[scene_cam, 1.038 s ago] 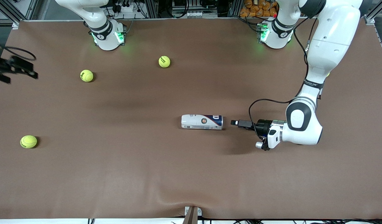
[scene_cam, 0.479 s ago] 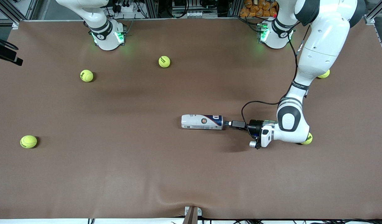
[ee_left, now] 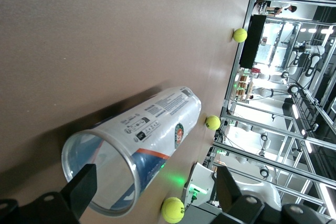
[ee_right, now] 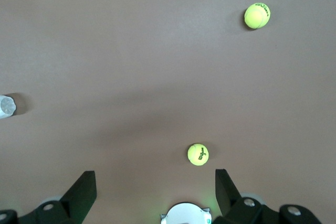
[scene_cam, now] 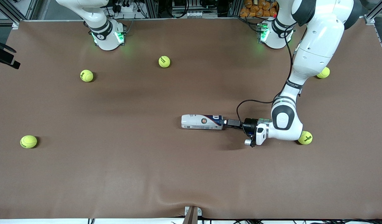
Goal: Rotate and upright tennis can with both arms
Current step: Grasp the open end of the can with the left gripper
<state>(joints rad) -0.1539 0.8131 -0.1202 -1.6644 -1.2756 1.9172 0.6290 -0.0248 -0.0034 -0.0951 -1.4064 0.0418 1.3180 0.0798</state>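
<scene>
The tennis can (scene_cam: 202,122) lies on its side on the brown table, its open end toward the left arm's end. My left gripper (scene_cam: 224,122) is low and level at that open end, open. In the left wrist view the can (ee_left: 152,124) points away with its clear mouth close up. One finger (ee_left: 79,190) stands in front of the mouth and the other finger (ee_left: 228,187) is out past the can's side; the left gripper (ee_left: 155,169) holds nothing. My right gripper (scene_cam: 4,57) is high over the right arm's end of the table, open and empty (ee_right: 155,171).
Yellow-green tennis balls lie about: two (scene_cam: 164,61) (scene_cam: 86,75) near the right arm's base, one (scene_cam: 28,141) nearer the front camera, one (scene_cam: 305,137) beside the left arm's wrist, one (scene_cam: 323,72) by its forearm. The right wrist view shows the can's closed end (ee_right: 6,106).
My left gripper has slid along the table toward the can, from a gap away to right at its open end. The can has not moved. The right gripper shifted a little.
</scene>
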